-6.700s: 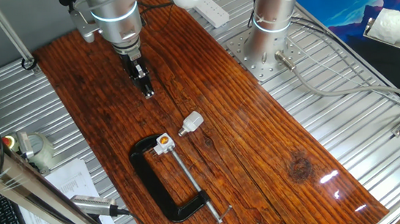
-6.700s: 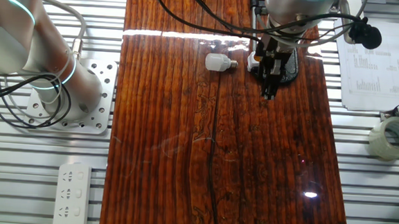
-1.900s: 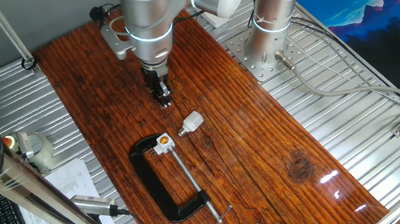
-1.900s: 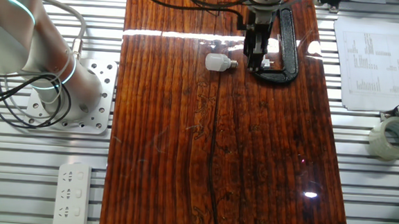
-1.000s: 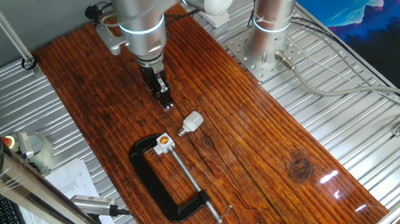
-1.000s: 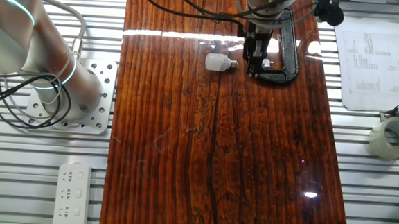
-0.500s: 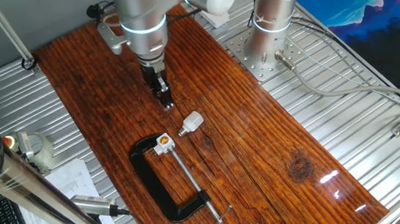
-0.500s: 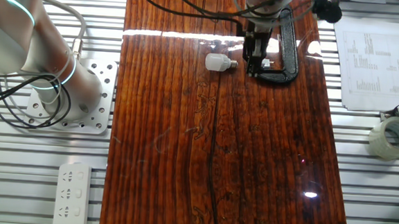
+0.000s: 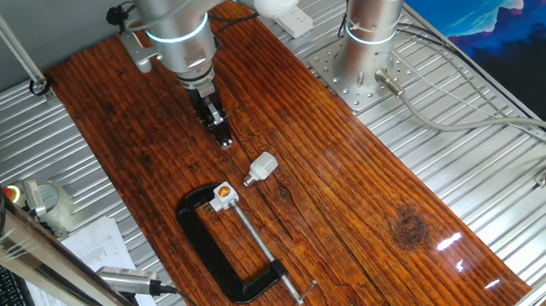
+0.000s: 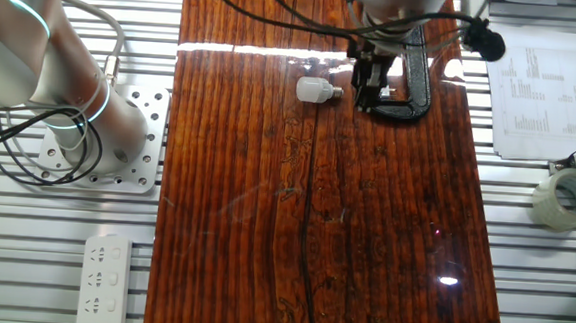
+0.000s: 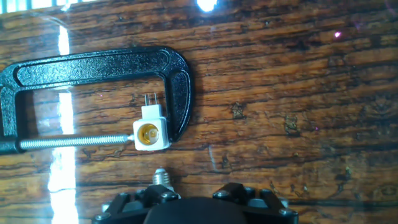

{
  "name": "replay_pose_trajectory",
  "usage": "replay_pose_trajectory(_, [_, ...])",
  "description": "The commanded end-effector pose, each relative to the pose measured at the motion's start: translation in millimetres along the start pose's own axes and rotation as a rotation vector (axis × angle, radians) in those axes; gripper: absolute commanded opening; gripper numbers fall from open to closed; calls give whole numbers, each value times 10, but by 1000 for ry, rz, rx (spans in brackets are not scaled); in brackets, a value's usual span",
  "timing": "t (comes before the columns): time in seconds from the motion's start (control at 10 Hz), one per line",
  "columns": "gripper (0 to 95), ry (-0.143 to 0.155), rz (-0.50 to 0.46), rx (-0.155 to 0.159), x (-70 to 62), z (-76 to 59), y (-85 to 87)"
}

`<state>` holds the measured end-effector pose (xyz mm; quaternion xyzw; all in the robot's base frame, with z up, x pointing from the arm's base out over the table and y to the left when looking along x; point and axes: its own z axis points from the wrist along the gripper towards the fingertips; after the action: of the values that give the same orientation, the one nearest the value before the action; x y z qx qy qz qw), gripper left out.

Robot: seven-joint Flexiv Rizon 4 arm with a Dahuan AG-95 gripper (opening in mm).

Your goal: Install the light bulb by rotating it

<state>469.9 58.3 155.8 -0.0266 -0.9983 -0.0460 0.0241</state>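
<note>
The gripper (image 9: 221,135) is seen poised above the wooden table (image 9: 358,205), its dark fingers pointed down at the boards; from the other fixed view the gripper (image 10: 369,86) is placed just beside the clamp's bow. Its jaws are spread, though they are small in both fixed views, and only the black housing is caught at the bottom edge of the hand view. Nothing is seen held between them.

Just beyond the fingers, the light bulb (image 9: 262,167) is found lying on its side on the bare wood, free of the gripper. Its long axis is laid flat along the table; the pale head is turned away from the clamp and the silvery screw base is pointed toward the socket. In the other fixed view the light bulb (image 10: 316,89) is seen with its base aimed at the gripper side. In the hand view only the threaded tip of the light bulb (image 11: 161,176) is shown, peeking over the housing.

Close by, the white socket block (image 11: 150,132) with its orange centre is pinched by the screw of the black C-clamp (image 11: 93,61), 2 prongs pointing sideways. Bulb and socket are kept apart by a small gap of wood.
</note>
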Motion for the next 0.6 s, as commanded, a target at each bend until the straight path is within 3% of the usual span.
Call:
replay_pose_trajectory(0.1, [570,-23,-74,-42,15,-2,-4])
replay_pose_trajectory(0.2, [760,-22,-96,-56,13,5,-7])
replay_pose_trajectory(0.4, [760,-30,-154,-52,13,8,-7])
replay_pose_trajectory(0.6, [760,-2,-150,-32,21,8,-11])
